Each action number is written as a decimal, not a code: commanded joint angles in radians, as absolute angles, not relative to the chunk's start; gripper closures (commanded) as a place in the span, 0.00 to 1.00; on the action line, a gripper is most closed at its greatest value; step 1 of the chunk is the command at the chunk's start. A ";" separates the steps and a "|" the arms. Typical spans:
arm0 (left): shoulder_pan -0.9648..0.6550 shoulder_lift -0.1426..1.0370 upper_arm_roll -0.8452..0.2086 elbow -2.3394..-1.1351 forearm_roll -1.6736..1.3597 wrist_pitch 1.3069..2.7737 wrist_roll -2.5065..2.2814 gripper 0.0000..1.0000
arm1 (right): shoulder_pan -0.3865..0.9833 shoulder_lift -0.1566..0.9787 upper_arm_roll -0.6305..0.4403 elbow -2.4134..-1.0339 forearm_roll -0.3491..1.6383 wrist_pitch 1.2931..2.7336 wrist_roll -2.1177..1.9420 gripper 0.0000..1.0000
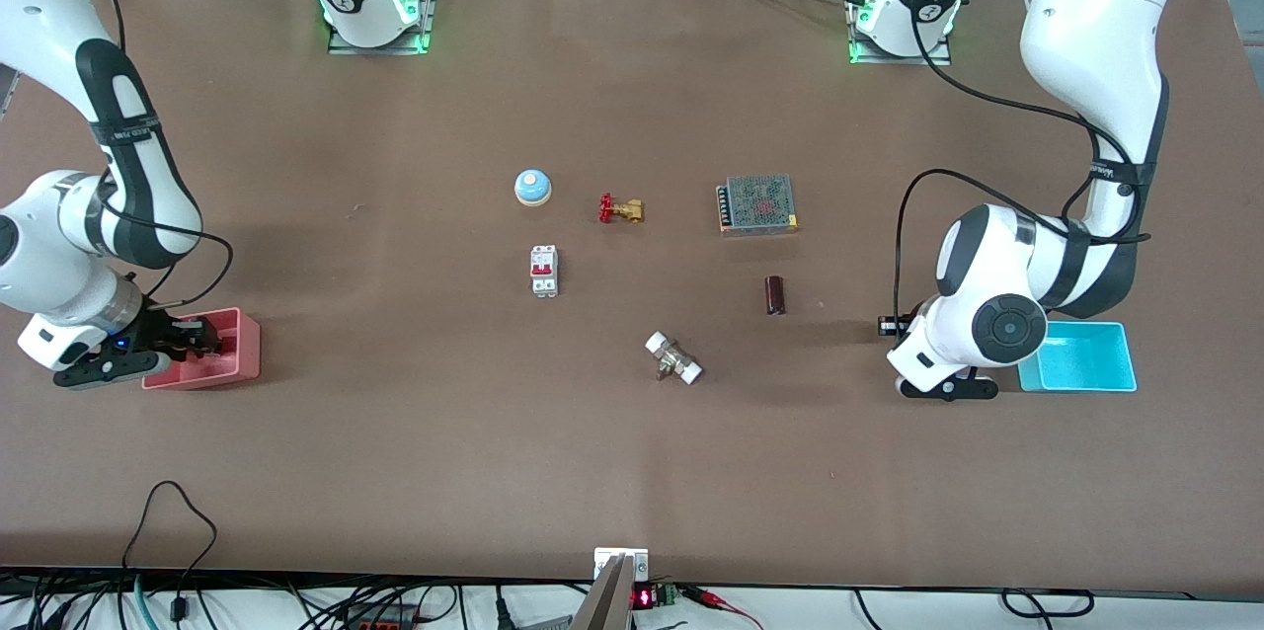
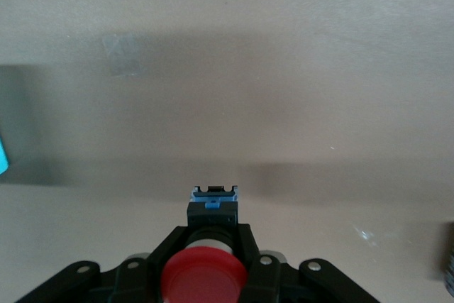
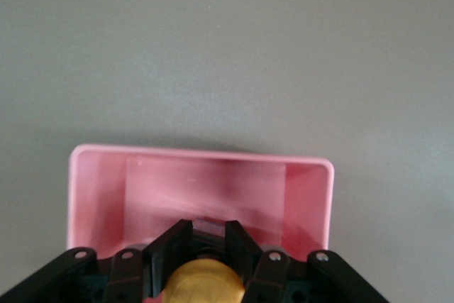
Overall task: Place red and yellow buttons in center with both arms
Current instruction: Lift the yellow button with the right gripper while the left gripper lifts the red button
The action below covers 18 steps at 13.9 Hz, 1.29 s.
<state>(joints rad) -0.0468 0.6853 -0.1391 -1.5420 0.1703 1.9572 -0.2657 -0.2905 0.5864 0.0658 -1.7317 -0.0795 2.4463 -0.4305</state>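
Surveying the front view: the right gripper point(image 1: 197, 339) sits over the pink tray point(image 1: 237, 368) at the right arm's end of the table; the left gripper point(image 1: 894, 326) hangs low over bare tabletop point(image 1: 395, 433) just beside the cyan tray point(image 1: 1081, 358). The blue dome point(image 1: 532, 187), brass valve point(image 1: 621, 209) and breaker point(image 1: 544, 271) occupy the middle.

Left wrist view: the jaws are clamped on the red button point(image 2: 204, 273), held above brown tabletop.

Right wrist view: the jaws grip the yellow button point(image 3: 206, 283) over the pink tray's interior.
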 commanded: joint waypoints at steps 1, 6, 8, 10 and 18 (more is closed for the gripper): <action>-0.026 0.650 -0.141 -1.659 0.186 2.064 -0.272 0.66 | -0.298 0.444 0.081 -1.750 -0.064 2.274 -0.454 0.70; -0.018 0.637 -0.141 -1.694 0.186 2.102 -0.273 0.15 | -0.261 0.264 0.178 -1.758 -0.060 1.993 -0.248 0.70; -0.018 0.614 -0.141 -1.690 0.186 2.088 -0.267 0.00 | -0.224 0.210 0.227 -1.808 -0.061 1.986 -0.100 0.70; -0.018 0.571 -0.140 -1.672 0.186 2.034 -0.261 0.00 | -0.193 0.189 0.290 -1.859 -0.063 2.009 0.039 0.70; -0.017 0.494 -0.137 -1.285 0.201 1.596 -0.211 0.00 | -0.109 0.205 0.374 -2.157 -0.081 2.459 0.262 0.70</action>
